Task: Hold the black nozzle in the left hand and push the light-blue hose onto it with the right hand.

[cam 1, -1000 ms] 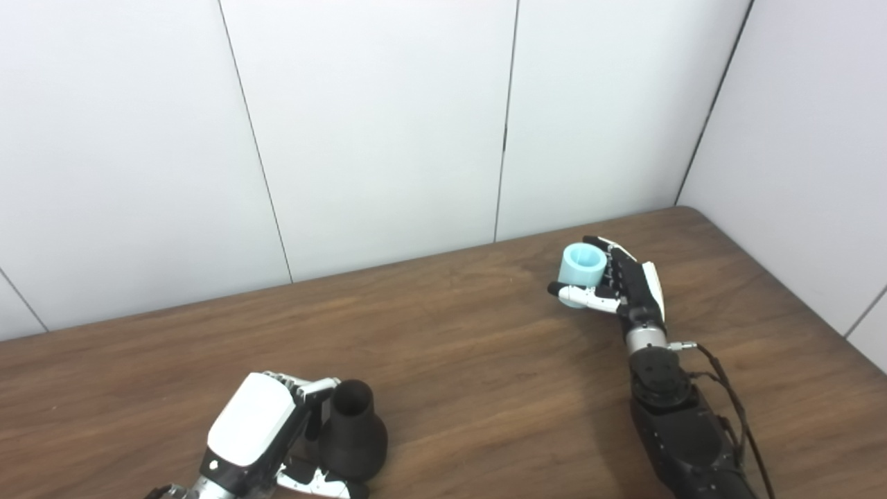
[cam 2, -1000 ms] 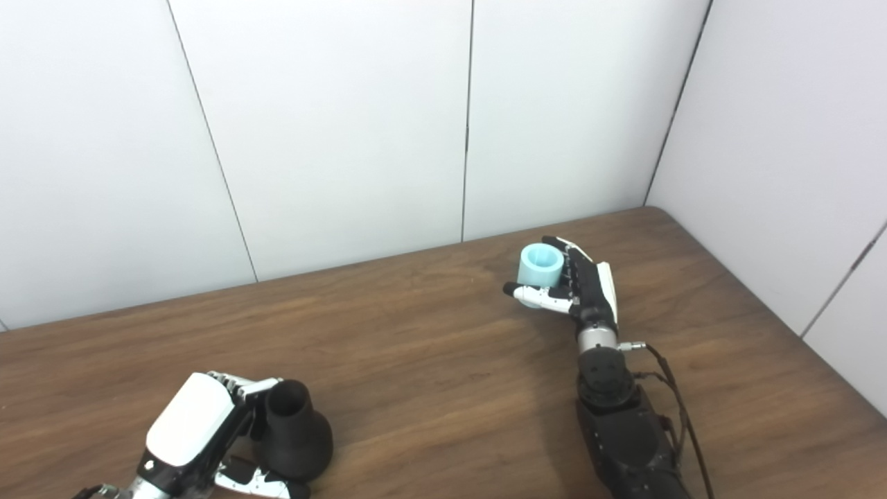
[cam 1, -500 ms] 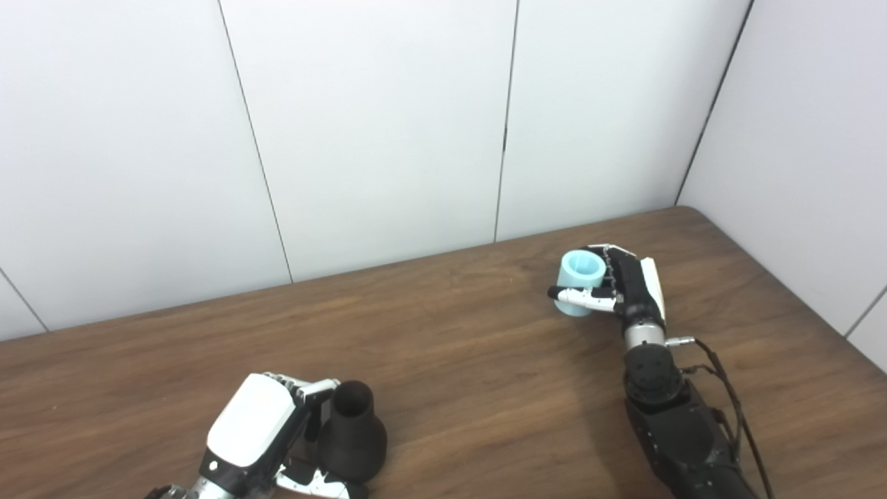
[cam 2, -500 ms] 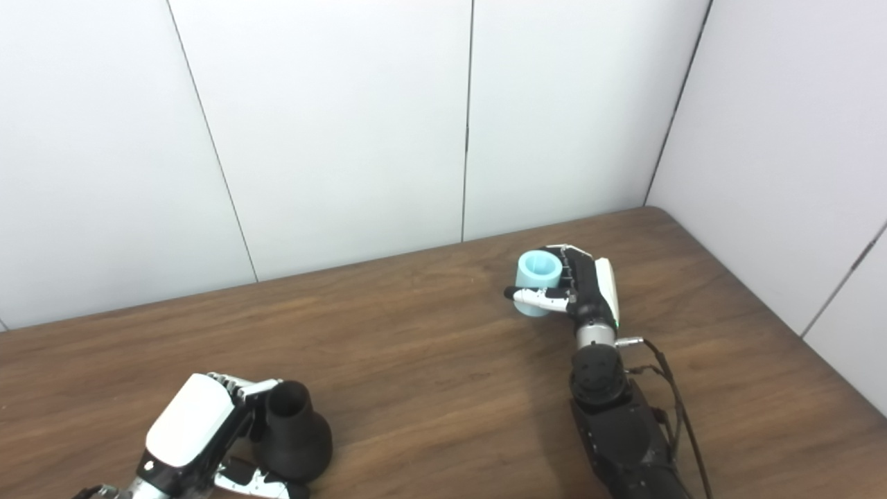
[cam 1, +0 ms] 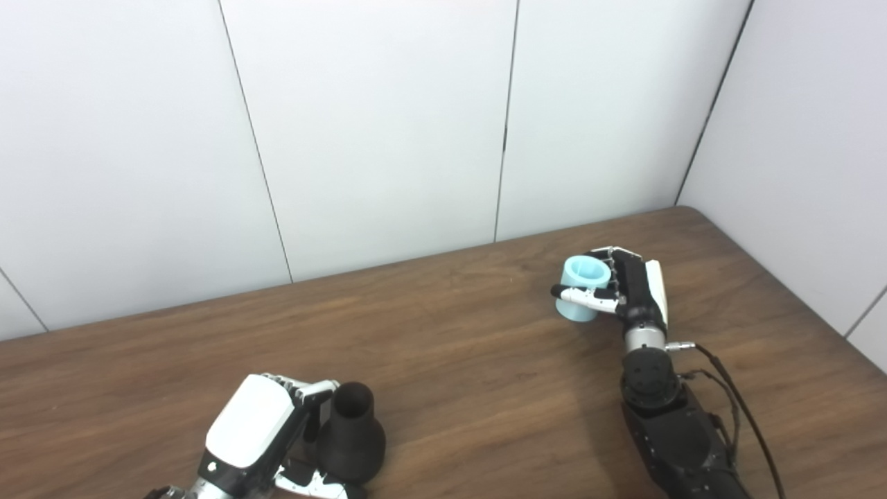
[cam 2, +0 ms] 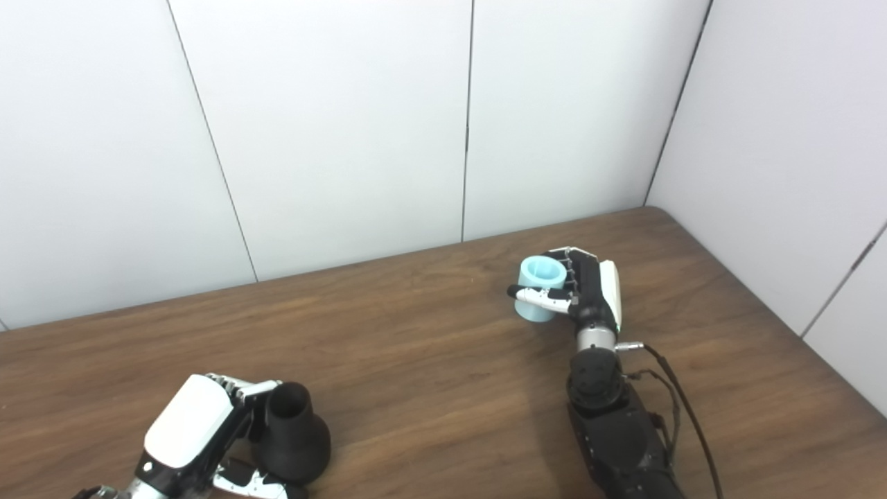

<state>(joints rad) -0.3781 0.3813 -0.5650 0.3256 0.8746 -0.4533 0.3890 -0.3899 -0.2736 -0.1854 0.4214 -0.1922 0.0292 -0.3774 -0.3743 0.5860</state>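
Observation:
The black nozzle stands upright on the wooden table near the front left, its narrow open end up. My left hand is wrapped around it, fingers behind and thumb in front at its base. At the right back, my right hand is shut on the light-blue hose, a short open tube held upright with the thumb across its front. The hose still stands on the table. The two pieces are far apart.
White wall panels close off the back and the right side of the table. The table's rounded corner lies just behind the right hand. A cable runs along the right forearm.
The right hand's fingers have curled shut around the light-blue hose and drawn it slightly toward me. The left hand and nozzle have stayed still.

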